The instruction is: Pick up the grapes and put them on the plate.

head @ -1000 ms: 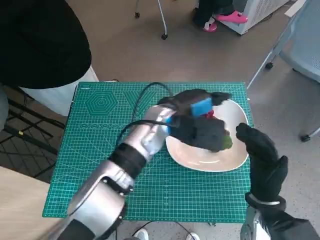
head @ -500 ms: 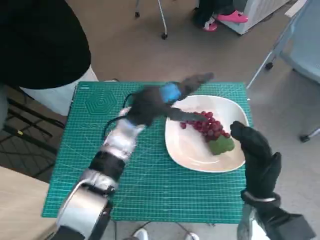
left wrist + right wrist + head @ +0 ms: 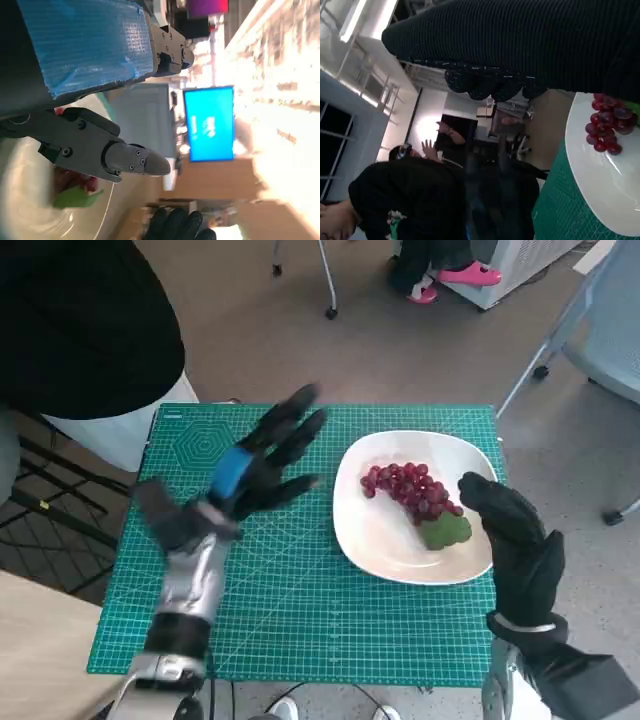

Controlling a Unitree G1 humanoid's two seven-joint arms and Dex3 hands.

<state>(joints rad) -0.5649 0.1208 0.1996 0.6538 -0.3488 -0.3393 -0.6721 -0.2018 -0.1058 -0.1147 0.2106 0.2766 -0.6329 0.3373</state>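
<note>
Hovering left hand (image 3: 262, 462) splayed, empty; right hand (image 3: 515, 537) empty, loose; grapes (image 3: 405, 487) on plate (image 3: 375, 540).

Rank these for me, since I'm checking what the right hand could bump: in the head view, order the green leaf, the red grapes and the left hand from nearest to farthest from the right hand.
1. Green leaf: on the plate, right beside the right hand.
2. Red grapes: mid-plate, just beyond the leaf.
3. Left hand: over the green mat, on the plate's far side.
</note>
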